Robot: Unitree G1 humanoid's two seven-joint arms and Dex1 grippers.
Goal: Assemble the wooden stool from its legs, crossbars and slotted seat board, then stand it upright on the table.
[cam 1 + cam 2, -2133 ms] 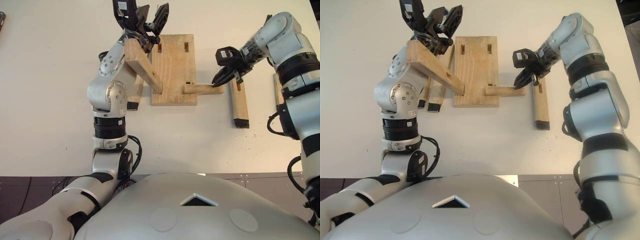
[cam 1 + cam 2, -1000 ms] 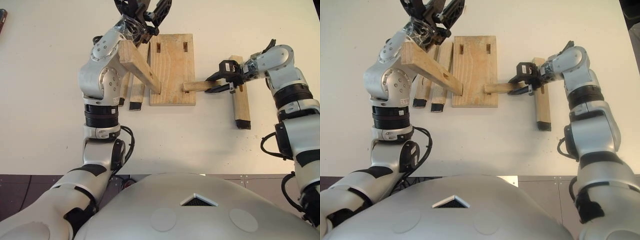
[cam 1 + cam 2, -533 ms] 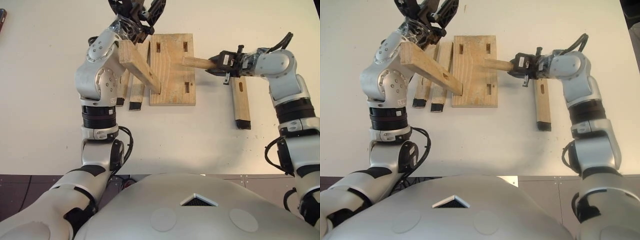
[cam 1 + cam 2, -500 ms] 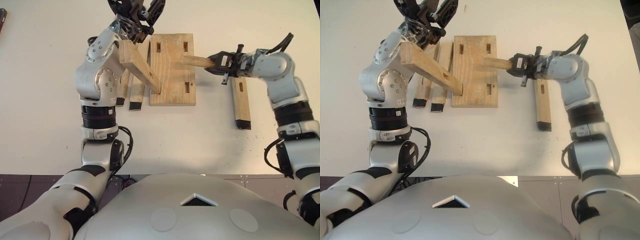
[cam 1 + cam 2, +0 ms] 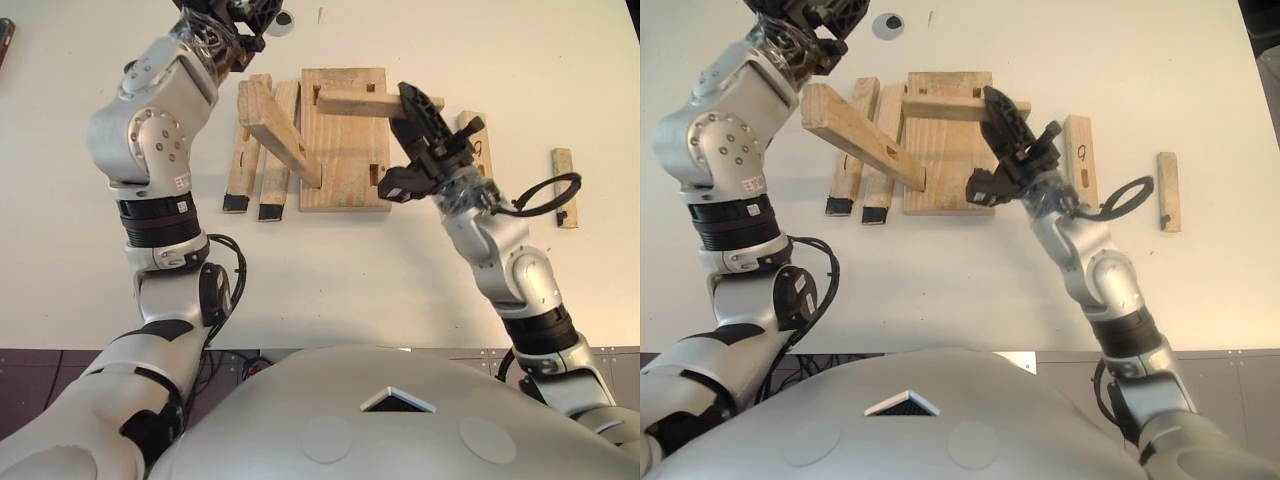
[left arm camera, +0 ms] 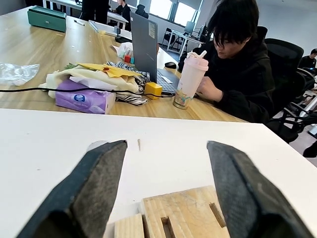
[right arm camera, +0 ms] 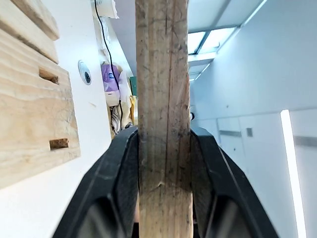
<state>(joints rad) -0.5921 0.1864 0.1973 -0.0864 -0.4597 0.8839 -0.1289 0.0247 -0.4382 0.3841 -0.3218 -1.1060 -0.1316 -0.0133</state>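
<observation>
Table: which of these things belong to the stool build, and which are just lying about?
Job: seat board, slanted leg in its slot, bar in the right end effector, two left legs, right leg, short bar.
Lying about: round disc, laptop, cup, tissue pack.

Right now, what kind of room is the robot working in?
Most likely an office or lab workroom: beyond the white table there is a long wooden desk with a laptop, and black office chairs behind it.
</observation>
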